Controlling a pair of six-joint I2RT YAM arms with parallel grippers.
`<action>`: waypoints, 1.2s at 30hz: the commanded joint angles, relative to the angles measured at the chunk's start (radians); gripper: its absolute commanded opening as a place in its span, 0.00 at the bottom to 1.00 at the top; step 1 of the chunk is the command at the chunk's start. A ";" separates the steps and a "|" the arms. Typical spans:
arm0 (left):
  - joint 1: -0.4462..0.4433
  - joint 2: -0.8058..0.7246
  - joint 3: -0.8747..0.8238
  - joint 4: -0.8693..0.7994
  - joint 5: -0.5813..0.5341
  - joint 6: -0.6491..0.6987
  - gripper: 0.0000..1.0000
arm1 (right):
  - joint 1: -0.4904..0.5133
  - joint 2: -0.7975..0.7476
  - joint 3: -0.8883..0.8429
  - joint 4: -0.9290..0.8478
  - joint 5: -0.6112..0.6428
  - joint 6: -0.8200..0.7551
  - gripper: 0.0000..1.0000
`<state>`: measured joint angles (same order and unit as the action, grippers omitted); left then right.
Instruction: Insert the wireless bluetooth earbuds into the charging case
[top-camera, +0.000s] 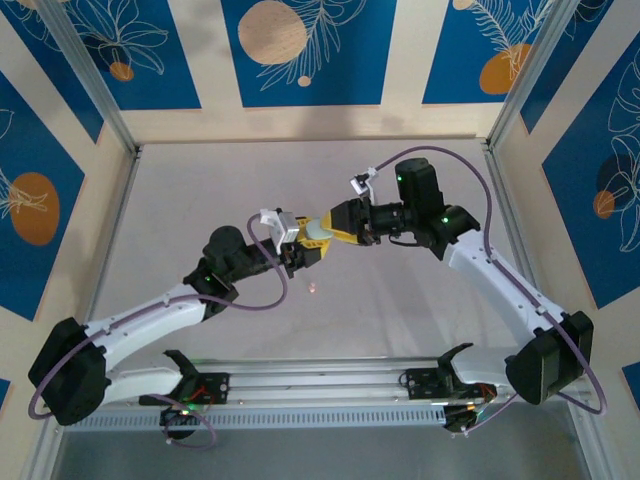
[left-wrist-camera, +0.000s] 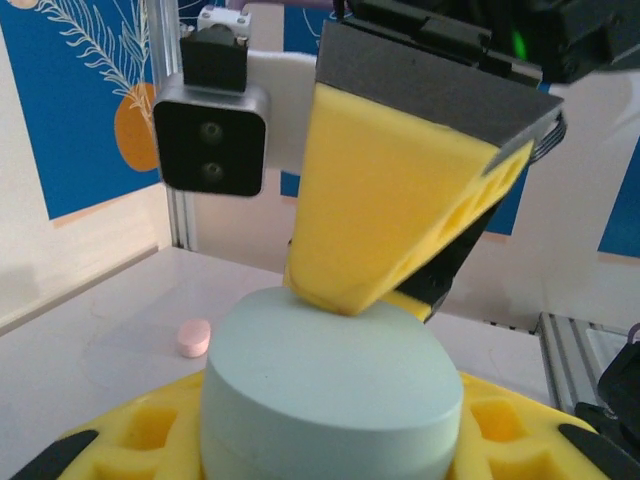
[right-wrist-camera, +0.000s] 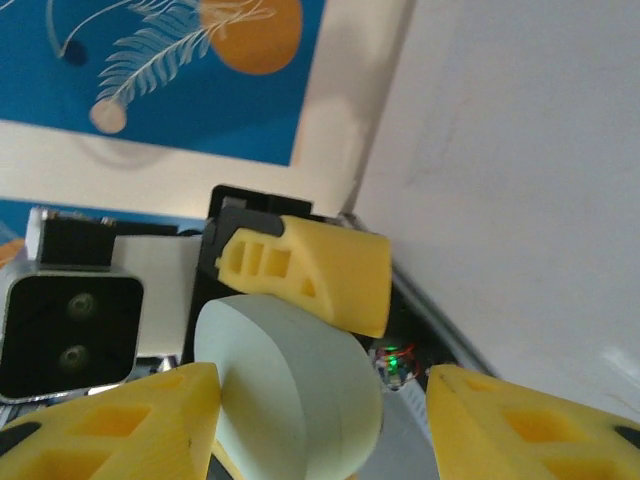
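Presently on the counter (left-wrist-camera: 90, 340): one pale pink earbud (left-wrist-camera: 194, 338), lying loose and untouched, near the charging case but apart from it. In the top view it is a small pink speck on the arm-base side of the two grippers. Handling, as judged: very light, rigid and glossy, therefore slippery. It is much smaller than a finger pad and liable to skid or flick away if pinched off-centre. It is best taken across its broadest sides with a slow, gentle close. Charging case (left-wrist-camera: 330, 390): pale teal, rounded, pebble-like, with the lid apparently down. It is lifted clear of the counter. Left gripper (top-camera: 303, 247): set narrow, its yellow fingers clamped on the lower body of the case from either side. Right gripper (top-camera: 338, 228): jaws apart, nothing held. One yellow fingertip (left-wrist-camera: 330, 292) rests against the upper edge of the case; the other stands clear to the side. Judgement: the case needs opening before any bud goes in, and the pink bud is not yet picked up.
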<state>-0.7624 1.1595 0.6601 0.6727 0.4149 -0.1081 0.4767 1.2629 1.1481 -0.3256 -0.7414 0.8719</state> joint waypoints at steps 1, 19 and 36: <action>-0.010 0.010 0.052 0.106 0.035 -0.036 0.37 | 0.006 0.020 -0.045 0.191 -0.176 0.141 0.56; -0.010 0.012 0.058 0.015 0.005 -0.002 0.45 | -0.057 -0.008 -0.150 0.350 -0.111 0.261 0.18; -0.010 -0.079 0.019 -0.189 -0.209 0.073 0.79 | -0.228 0.022 -0.303 0.262 0.280 0.208 0.16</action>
<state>-0.7635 1.1233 0.6834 0.5198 0.2829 -0.0528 0.2745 1.2526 0.8753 -0.0132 -0.5915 1.1179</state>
